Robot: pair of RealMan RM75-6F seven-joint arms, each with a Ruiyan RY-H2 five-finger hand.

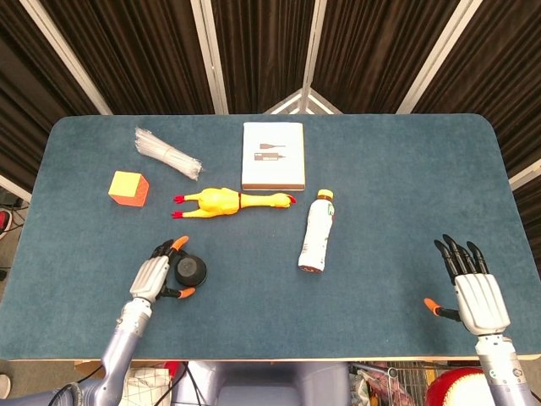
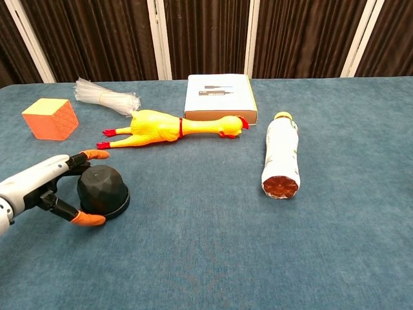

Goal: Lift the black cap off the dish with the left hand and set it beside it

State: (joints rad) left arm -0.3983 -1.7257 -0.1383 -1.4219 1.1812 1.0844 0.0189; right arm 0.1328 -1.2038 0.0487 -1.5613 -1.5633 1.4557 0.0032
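Observation:
The black cap (image 1: 190,271) (image 2: 103,190) stands on the blue table (image 1: 380,169) at the front left. Its wider bottom rim rests on the cloth, and I cannot make out a separate dish under it. My left hand (image 1: 156,275) (image 2: 45,184) cups it from the left. The orange-tipped fingers (image 2: 95,154) reach round the far side and the thumb (image 2: 87,219) lies by the near base. The fingers are spread, with no firm grip visible. My right hand (image 1: 475,292) hovers at the front right with fingers apart and nothing in it; the chest view does not show it.
A yellow rubber chicken (image 1: 230,202) (image 2: 168,126) lies just behind the cap. A drink bottle (image 1: 317,233) (image 2: 281,155) lies on its side mid-table. An orange cube (image 1: 128,188) (image 2: 50,119), a clear plastic bundle (image 1: 165,152) and a white box (image 1: 273,156) (image 2: 221,97) sit further back.

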